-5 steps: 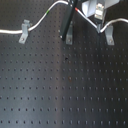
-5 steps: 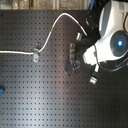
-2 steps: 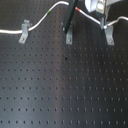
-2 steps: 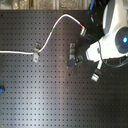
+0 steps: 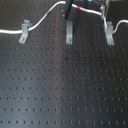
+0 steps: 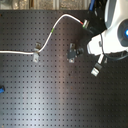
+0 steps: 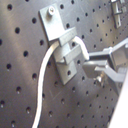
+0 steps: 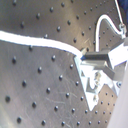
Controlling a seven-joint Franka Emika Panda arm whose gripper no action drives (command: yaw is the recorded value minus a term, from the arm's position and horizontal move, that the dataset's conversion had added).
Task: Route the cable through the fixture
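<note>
The thin white flexible cable (image 6: 50, 37) enters at the left edge of the second exterior view, passes a small grey metal clip (image 6: 36, 52) left of centre, then arcs up to the upper middle, where a short green band and a short red band show near the white robot arm (image 6: 112, 35). In the first exterior view the cable (image 5: 42, 22) runs from the left edge through the slanted grey clip (image 5: 23, 31) at upper left and climbs to the top centre. The narrow upright grey fixture (image 5: 69, 33) stands at upper centre; a 3rd grey post (image 5: 109, 33) stands at upper right. In the second wrist view the gripper (image 8: 86, 56) has its metal fingers (image 8: 97, 57) clamped on the cable (image 8: 35, 41).
</note>
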